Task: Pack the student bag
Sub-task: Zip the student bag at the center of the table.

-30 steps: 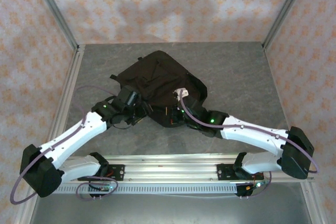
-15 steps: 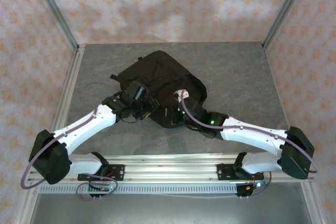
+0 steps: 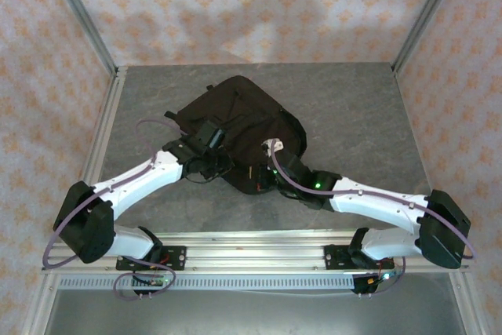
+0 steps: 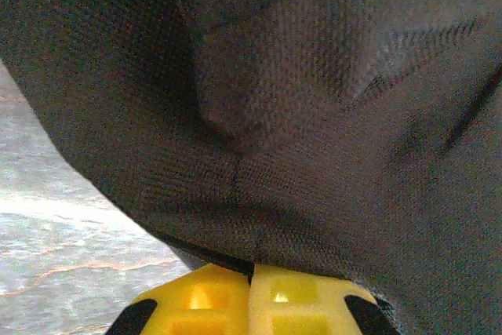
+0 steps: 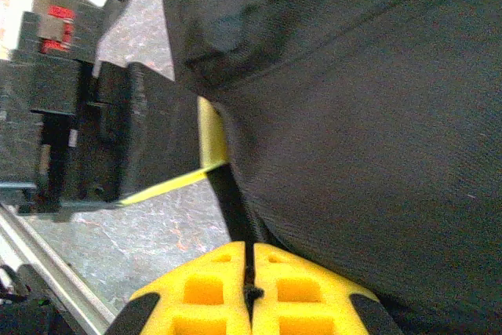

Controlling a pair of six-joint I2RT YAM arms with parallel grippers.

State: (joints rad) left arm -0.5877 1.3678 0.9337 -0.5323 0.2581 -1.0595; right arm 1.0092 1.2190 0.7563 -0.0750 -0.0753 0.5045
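Fabric is what both tools have hold of. The left gripper (image 4: 252, 276) has its yellow pads pressed together, with a fold of the student bag (image 3: 235, 115) nipped in the seam between them. The right gripper (image 5: 249, 260) is closed likewise, a black edge of cloth running down into its pads. The bag lies at the middle of the table (image 3: 369, 115) with its near edge held up, a shade toward the table's left side. I'd say the step is opening the mouth for packing. Next, both arms need to lift and spread together, gently, or the cloth may slip free. The bag's long axis runs from the table's far edge to its near edge, slightly skewed, and what looks like the opening faces the near edge.
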